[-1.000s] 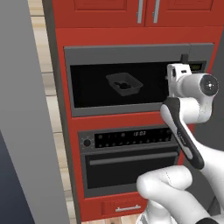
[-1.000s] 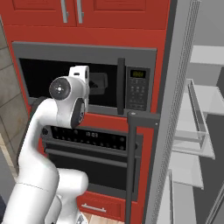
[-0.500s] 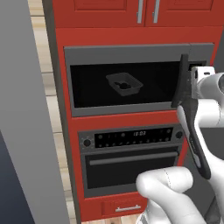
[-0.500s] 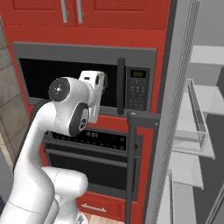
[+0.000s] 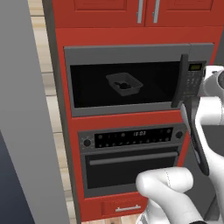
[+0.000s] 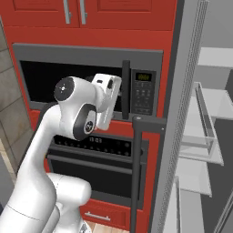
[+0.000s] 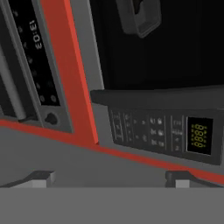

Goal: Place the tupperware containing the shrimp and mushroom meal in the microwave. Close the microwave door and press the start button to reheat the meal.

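We find the microwave door [image 5: 127, 83] now shut on the tupperware [image 5: 124, 83]; gripper [image 7: 109, 177] fingers released, keypad [image 7: 148, 133] just ahead.

Tupperware [image 5: 124, 83] dim behind dark door glass, food inside too dark to make out. Tupperware cut off by top edge in hand view. Microwave [image 6: 86, 54] window partly hidden behind arm in right base view. Keypad [image 5: 192, 80] labels too small to read. Fingers [image 7: 40, 178] cropped at bottom.
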